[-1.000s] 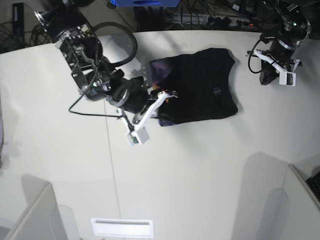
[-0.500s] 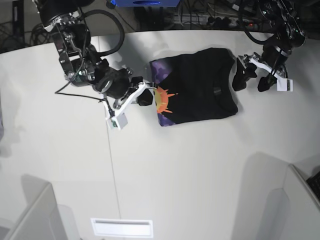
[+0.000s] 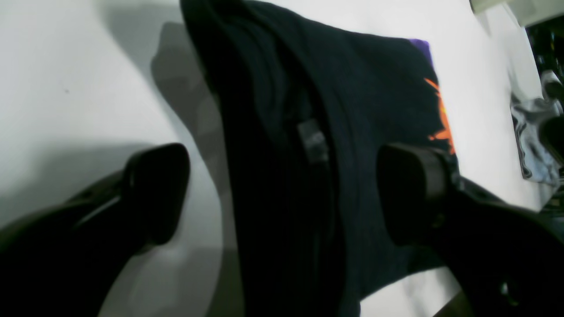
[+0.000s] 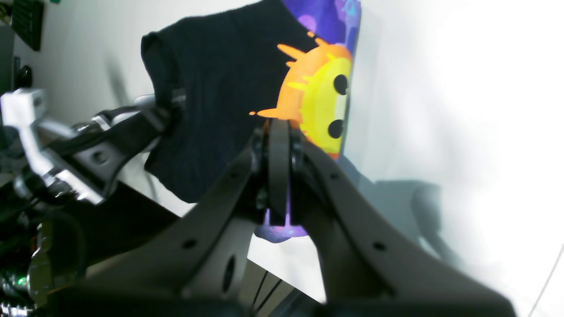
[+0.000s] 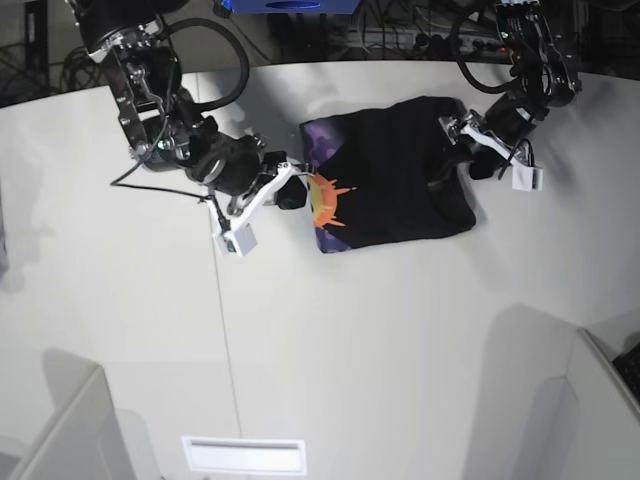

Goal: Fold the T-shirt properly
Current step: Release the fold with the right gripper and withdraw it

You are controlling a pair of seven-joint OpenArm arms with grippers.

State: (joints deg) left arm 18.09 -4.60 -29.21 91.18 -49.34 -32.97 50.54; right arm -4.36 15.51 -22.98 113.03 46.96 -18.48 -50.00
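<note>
The black T-shirt point(image 5: 400, 180) lies folded into a rough rectangle at the back middle of the white table point(image 5: 360, 330). Its orange sun and purple print point(image 5: 322, 198) show along its left edge. My left gripper point(image 5: 462, 150) is open, its jaws astride the shirt's right edge by the collar. In the left wrist view the left gripper point(image 3: 282, 193) has black cloth point(image 3: 282, 88) and a neck label point(image 3: 313, 141) between its fingers. My right gripper point(image 5: 290, 193) is shut and empty just left of the sun print. In the right wrist view the shut right gripper point(image 4: 277, 132) is in front of the sun point(image 4: 317, 101).
Cables and equipment point(image 5: 400, 30) line the table's back edge. White panels stand at the front left point(image 5: 70, 430) and front right point(image 5: 600, 410). A white slot point(image 5: 243, 455) sits at the front. In the right wrist view the table's edge point(image 4: 282, 268) runs below the shirt.
My right gripper has drawn back left off the shirt, uncovering the sun print. My left arm has come in from the right and set its open jaws over the shirt's right edge.
</note>
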